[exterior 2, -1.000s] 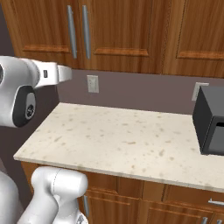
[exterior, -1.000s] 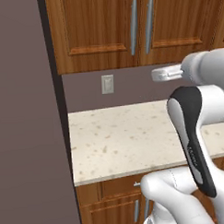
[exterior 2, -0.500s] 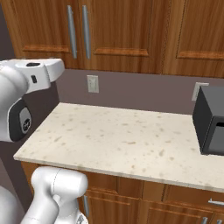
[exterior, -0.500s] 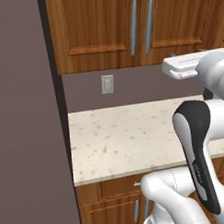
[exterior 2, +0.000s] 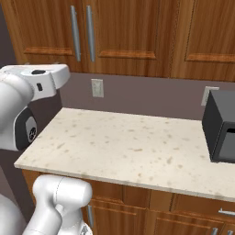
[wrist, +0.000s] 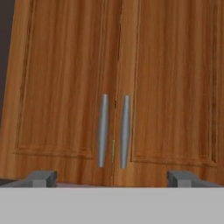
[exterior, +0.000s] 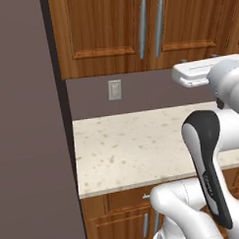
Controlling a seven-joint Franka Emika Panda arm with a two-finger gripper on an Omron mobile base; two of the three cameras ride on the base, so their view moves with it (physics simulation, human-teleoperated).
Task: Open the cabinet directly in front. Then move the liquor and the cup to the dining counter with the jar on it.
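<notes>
Hand view: the cabinet (wrist: 118, 87) sits straight ahead, both doors shut, w/ two silver bar handles (wrist: 124, 131) side by side at the centre seam. Gripper (wrist: 111, 178) is spread wide w/ nothing in it, just below the handles. We judge the doors stiff, hinged at the outer edges; grab one bar mid-length. Bars run vertically.

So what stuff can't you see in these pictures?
- Inside of the cabinet: hidden in every view by its two shut doors, so no telling what it holds.
- Black box on the counter: cut off by the right edge of the right base view.
- Lower drawers: partly hidden in both base views by the robot's white body.
- Gripper, open: its fingertips just peek up in the hand view.
</notes>
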